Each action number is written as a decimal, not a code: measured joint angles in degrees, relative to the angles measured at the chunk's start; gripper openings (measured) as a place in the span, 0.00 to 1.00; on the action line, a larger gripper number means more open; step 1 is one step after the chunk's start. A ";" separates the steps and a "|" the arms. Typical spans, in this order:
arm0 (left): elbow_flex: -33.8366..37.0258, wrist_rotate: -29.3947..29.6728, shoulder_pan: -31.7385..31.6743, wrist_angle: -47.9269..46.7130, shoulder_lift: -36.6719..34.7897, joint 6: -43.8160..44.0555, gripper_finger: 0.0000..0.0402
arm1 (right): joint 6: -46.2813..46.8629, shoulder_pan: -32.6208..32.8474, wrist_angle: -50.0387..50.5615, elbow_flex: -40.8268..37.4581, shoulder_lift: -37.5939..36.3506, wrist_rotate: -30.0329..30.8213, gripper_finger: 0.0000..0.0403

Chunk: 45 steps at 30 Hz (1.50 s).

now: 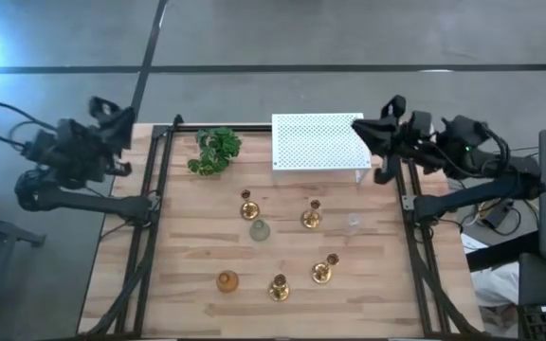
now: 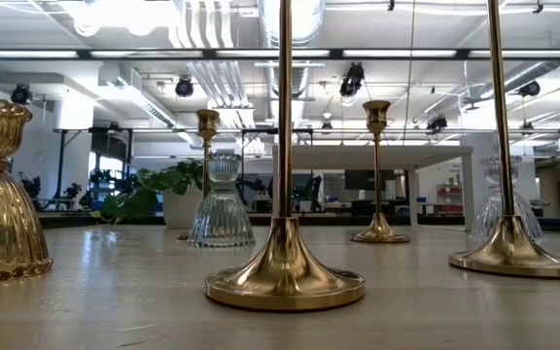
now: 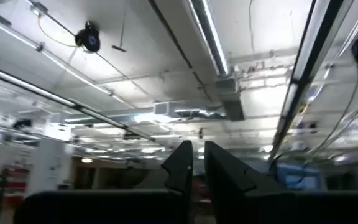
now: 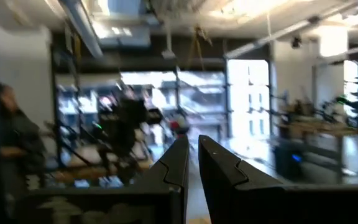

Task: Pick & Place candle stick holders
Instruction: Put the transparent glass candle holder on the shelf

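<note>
Now we see both arms pulled back at the far corners of the table [image 1: 188,303]. The left gripper [image 1: 121,121] sits off the far left edge, its fingers [image 3: 180,165] nearly together and holding nothing. The right gripper [image 1: 360,130] is at the far right, just beside the white stand [image 1: 317,142]; its fingers [image 4: 178,162] are also almost closed and empty.

All holders stand well apart from both grippers, toward the near side: 4 gold candlesticks [image 1: 248,207] [image 1: 312,217] [image 1: 324,271] [image 1: 279,288], the green glass [image 1: 260,230] between them, the amber glass [image 1: 227,280] closest to the left gripper's side, and the clear glass [image 1: 354,223] on the right gripper's side. A plant [image 1: 214,150] stands between the 2 grippers.
</note>
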State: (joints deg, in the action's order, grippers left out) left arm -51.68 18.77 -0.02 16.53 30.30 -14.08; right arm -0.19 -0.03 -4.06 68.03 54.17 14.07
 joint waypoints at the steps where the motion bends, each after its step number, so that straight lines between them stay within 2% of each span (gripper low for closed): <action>1: -2.46 0.68 -0.01 -3.99 -0.02 -1.43 0.11 | -0.13 0.00 3.42 3.11 1.60 0.91 0.08; 7: -20.49 4.03 0.00 -32.25 3.10 -2.08 0.11 | 5.06 0.00 28.54 22.36 12.25 1.95 0.08; 14: -40.25 4.68 -0.01 -56.55 12.40 1.69 0.11 | 6.79 0.02 52.35 43.00 22.66 1.42 0.08; 17: -46.35 4.74 -0.01 -66.29 16.43 5.14 0.11 | 10.05 0.02 62.21 50.08 25.74 0.89 0.08; 21: -50.45 4.79 -0.01 -76.14 20.39 8.66 0.11 | 14.48 0.02 74.79 56.62 27.93 0.98 0.08; 24: -50.65 6.53 0.01 -79.77 22.01 11.07 0.11 | 19.02 0.02 84.41 59.25 28.58 0.96 0.08; 28: -48.79 13.21 -0.01 -81.72 23.20 12.46 0.11 | 25.32 0.02 94.81 60.03 28.67 0.99 0.08; 32: -45.88 17.73 -0.01 -82.20 23.72 14.46 0.11 | 25.67 1.11 92.16 56.14 25.94 0.67 0.08; 39: -35.53 17.98 -0.01 -77.84 24.26 21.69 0.11 | 31.39 3.95 94.14 45.27 19.47 1.13 0.08; 45: -23.87 18.31 0.01 -69.64 24.20 27.59 0.11 | 41.62 8.17 93.95 35.16 13.26 1.89 0.08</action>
State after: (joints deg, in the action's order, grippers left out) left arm -75.56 37.08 -0.01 -53.11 54.50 13.51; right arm 41.43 8.14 89.89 103.18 67.44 15.96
